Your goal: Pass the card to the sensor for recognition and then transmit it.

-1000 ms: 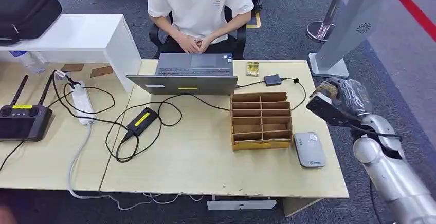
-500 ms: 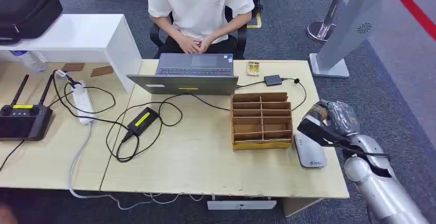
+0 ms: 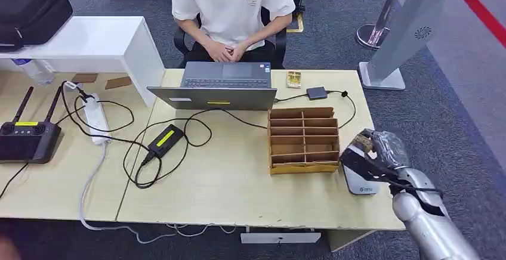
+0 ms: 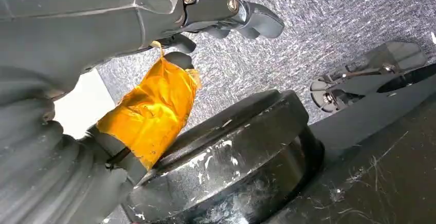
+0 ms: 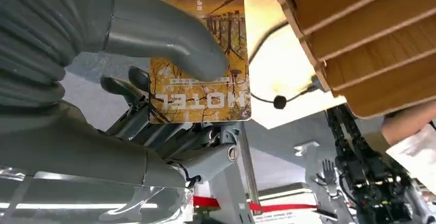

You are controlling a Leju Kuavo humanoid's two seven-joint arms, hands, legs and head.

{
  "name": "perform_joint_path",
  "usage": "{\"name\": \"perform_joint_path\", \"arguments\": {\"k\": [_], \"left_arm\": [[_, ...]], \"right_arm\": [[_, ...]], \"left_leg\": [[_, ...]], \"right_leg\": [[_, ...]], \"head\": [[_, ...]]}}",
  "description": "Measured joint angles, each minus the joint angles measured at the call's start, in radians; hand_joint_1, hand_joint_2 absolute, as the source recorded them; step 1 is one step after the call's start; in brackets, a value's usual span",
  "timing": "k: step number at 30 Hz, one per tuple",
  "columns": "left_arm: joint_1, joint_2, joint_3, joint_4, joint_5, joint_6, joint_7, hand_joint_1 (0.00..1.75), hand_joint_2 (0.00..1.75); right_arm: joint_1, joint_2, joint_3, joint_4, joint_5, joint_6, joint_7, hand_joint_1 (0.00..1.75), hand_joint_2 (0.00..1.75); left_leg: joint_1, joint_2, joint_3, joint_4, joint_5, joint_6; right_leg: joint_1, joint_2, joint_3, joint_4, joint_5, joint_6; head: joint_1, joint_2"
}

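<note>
- Our right hand pinches the hotel key card: thumb on the printed face, fingers behind, so the card stays flat for reading.
- Card sits over the grey card reader at the worktop edge, beside the cardboard organizer; contact unclear.
- Left hand hangs, fingers loosely curled on nothing.
- Person seated opposite, likely the handover target.

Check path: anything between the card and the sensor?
Nothing visible. The right hand holds the card right over the far end of the grey sensor at the table's right end. The cardboard organizer sits beside the sensor, off the path.
</note>
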Motion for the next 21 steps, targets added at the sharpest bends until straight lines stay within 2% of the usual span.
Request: {"name": "perform_joint_path", "arguments": {"k": [12,21], "left_arm": [[-0.002,0.0,-0.005,0.0,-0.001,0.004,0.005,0.0,1.75],[-0.004,0.0,-0.021,0.0,-0.001,0.012,0.011,0.0,1.75]], "right_arm": [[0.038,0.02,-0.01,0.032,0.022,-0.019,-0.002,1.75,1.75],[0.095,0.024,-0.061,0.057,0.027,-0.056,-0.011,1.75,1.75]], "left_leg": [[0.0,0.0,0.0,0.0,0.0,0.0],[0.0,0.0,0.0,0.0,-0.001,0.001]], "right_leg": [[0.0,0.0,0.0,0.0,0.0,0.0],[0.0,0.0,0.0,0.0,-0.001,0.0]], "head": [[0.0,0.0],[0.0,0.0]]}}
